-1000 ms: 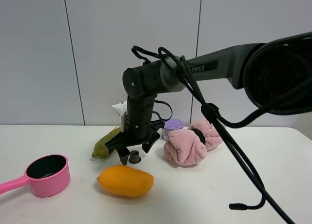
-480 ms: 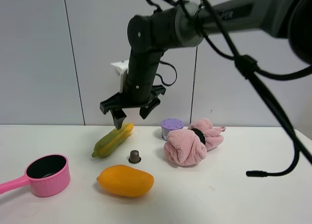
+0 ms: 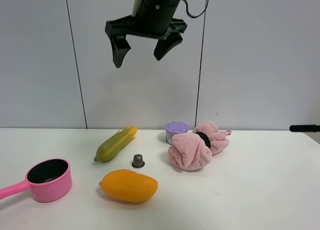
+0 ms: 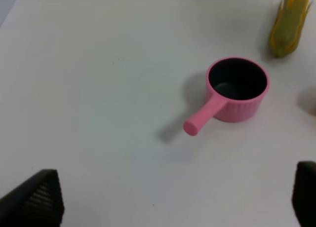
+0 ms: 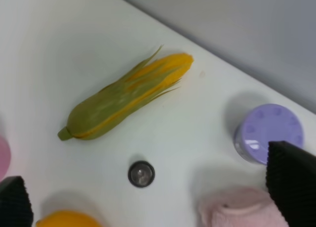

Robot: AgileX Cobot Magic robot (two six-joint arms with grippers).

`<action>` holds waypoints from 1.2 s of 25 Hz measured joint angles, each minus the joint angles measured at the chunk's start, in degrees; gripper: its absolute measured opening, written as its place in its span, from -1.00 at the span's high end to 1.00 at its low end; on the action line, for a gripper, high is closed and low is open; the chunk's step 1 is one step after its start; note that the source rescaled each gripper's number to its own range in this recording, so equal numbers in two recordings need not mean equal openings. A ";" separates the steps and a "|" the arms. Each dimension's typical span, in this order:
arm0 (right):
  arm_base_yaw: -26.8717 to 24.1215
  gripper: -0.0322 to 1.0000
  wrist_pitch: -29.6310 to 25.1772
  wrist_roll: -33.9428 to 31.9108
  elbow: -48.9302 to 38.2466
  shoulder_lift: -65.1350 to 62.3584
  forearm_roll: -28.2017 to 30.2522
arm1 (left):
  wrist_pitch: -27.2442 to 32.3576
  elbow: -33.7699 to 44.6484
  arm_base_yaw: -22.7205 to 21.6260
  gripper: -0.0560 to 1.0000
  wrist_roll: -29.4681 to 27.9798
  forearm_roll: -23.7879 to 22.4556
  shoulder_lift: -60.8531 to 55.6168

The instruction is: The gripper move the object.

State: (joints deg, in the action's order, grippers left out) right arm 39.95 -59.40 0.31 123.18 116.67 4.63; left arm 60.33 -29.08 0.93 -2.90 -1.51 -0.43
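- One white table (image 3: 260, 190) filled the lower half of the frame.
- High in the upper middle, the right gripper (image 3: 139, 60) hung with its jaws spread wide, holding nothing.
- The left gripper (image 4: 170, 197) showed only in its wrist view, fingers far apart and empty.
- A pink towel (image 3: 192, 150) lay bunched right of centre.
- A mango (image 3: 128, 185) sat at lower centre.
- A pink saucepan (image 3: 48, 179) stood at lower left.
- A corn cob (image 3: 116, 143) lay left of centre.
- A purple-lidded cup (image 3: 176, 128) stood just behind the towel.
- The capsule (image 3: 138, 161) stood on the table at centre, between corn cob and mango, touching neither.
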 joint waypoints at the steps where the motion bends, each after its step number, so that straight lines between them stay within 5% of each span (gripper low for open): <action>1: 0.00 -0.94 -1.08 0.00 0.00 -1.40 0.00 | 0.00 0.00 0.00 -1.00 0.00 0.00 0.00; 12: 0.00 -1.00 -9.94 2.15 0.00 -11.94 0.05 | 0.00 0.00 0.00 -1.00 0.00 0.00 0.00; 20: 0.05 -1.00 -10.08 2.43 0.00 -12.27 0.01 | 0.00 0.00 0.00 -1.00 0.00 0.00 0.00; 30: 0.28 -1.00 -10.14 -3.51 -0.06 -17.75 13.66 | 0.00 0.00 0.00 -1.00 0.00 0.00 0.00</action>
State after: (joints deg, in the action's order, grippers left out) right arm 40.24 -69.54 -3.20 123.12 98.92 18.29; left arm 60.33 -29.08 0.93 -2.90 -1.51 -0.43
